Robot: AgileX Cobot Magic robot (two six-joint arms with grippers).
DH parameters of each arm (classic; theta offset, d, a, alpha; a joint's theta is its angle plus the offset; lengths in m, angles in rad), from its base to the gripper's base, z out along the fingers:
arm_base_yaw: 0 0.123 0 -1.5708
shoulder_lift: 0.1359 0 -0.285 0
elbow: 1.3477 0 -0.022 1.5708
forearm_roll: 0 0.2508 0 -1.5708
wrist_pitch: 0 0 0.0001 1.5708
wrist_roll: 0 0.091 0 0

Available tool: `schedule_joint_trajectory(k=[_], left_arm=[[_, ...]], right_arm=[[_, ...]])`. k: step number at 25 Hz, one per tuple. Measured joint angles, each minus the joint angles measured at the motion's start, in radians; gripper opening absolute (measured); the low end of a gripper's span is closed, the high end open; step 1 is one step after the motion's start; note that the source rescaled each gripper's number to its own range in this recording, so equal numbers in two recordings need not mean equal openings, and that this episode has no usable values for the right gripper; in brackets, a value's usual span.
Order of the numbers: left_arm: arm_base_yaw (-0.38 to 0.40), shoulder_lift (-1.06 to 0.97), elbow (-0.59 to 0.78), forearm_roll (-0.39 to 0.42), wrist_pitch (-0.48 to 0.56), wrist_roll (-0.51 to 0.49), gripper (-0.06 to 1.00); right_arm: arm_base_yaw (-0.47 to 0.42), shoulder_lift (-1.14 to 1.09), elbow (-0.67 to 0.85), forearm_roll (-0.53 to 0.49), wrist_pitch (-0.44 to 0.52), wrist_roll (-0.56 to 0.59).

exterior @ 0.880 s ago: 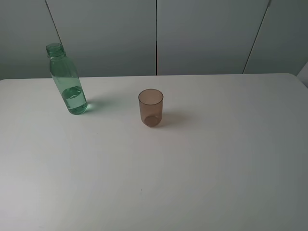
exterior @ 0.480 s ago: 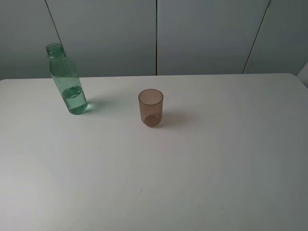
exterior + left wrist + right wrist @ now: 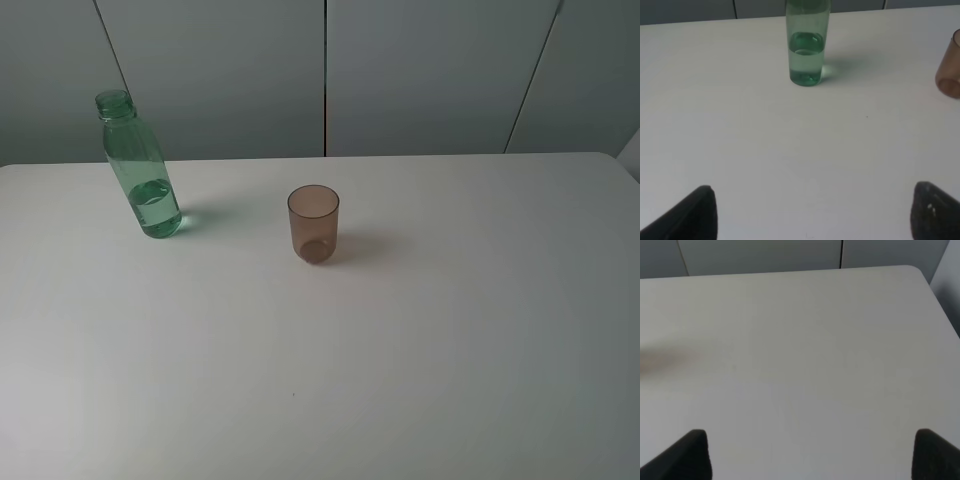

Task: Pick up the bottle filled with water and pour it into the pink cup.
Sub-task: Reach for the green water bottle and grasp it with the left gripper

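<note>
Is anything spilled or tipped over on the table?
Nothing stands out. The bottle stands upright, capless, with water in its lower part. The pink cup stands upright beside it, not touching. No puddle shows on the table.

Soft, even light falls on the white counter (image 3: 450, 330), with no glare. In the high view the bottle (image 3: 140, 170) and pink cup (image 3: 313, 224) cast faint shadows to the right. In the wrist views the left tool (image 3: 812, 215) and right tool (image 3: 812, 455) look dark and blurry.

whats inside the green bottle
The bottle holds clear water in its lower part only. Above the waterline it looks empty up to the uncapped neck. The plastic is see-through, so nothing inside is hidden, and no other object shows in it.
</note>
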Motion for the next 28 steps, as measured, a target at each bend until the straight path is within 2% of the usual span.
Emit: schedule_joint_trajectory(k=[28], left_arm=[[0.0, 0.0, 0.0, -0.012, 0.0, 0.0, 1.0]], right_arm=[[0.0, 0.0, 0.0, 0.0, 0.0, 0.0]])
